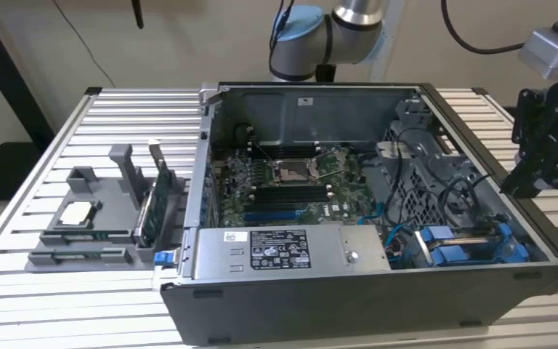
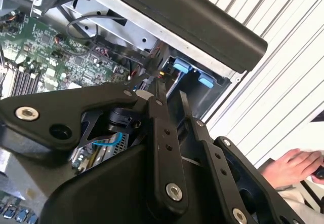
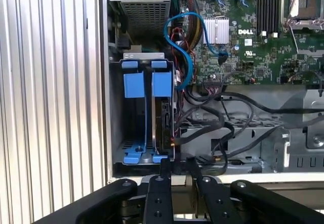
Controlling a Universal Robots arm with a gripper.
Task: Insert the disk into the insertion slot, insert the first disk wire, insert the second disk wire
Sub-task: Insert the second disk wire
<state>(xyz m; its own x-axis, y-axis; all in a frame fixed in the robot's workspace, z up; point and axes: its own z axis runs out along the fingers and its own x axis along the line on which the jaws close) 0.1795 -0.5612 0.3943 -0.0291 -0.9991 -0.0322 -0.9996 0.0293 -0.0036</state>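
Here, jaws apart near case; slatted table, beige wall.

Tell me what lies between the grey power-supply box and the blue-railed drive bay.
In the first wrist view, a looping blue cable passes between the power-supply box and the insertion slot.

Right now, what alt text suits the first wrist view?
A black gripper hangs beside an open computer case, facing a drive bay with blue rails that holds a disk edge-on. Beyond it are black wires, a blue cable and a green motherboard.
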